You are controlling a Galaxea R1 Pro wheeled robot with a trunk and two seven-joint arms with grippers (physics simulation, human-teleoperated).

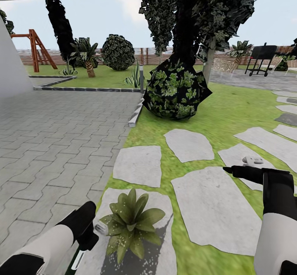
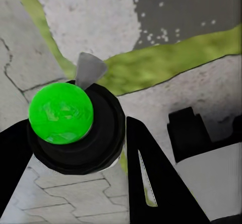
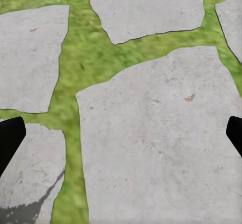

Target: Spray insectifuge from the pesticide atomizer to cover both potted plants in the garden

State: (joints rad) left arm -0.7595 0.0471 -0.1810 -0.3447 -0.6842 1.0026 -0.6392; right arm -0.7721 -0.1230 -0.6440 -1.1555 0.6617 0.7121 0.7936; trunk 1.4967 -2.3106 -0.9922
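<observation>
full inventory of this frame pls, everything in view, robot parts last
potted plant: 1, green pointed leaves, on the nearest stone slab, by the left gripper
pesticide atomizer: 1, bright green top with pale nozzle in the left wrist view, held in the left gripper
stone slabs: several, pale grey, set in the lawn
lawn: green, right half
paving: grey blocks, left half
round bushes: 2, dark with green leaves, one centre, under a tree, one further back on the left
trees: several, dark, background
swing frame: 1, reddish brown, far left
fence: brown slats, far back
grill: 1, black, far right
left gripper: black, jaws shut on the atomizer
right gripper: black, jaws open over slabs
</observation>
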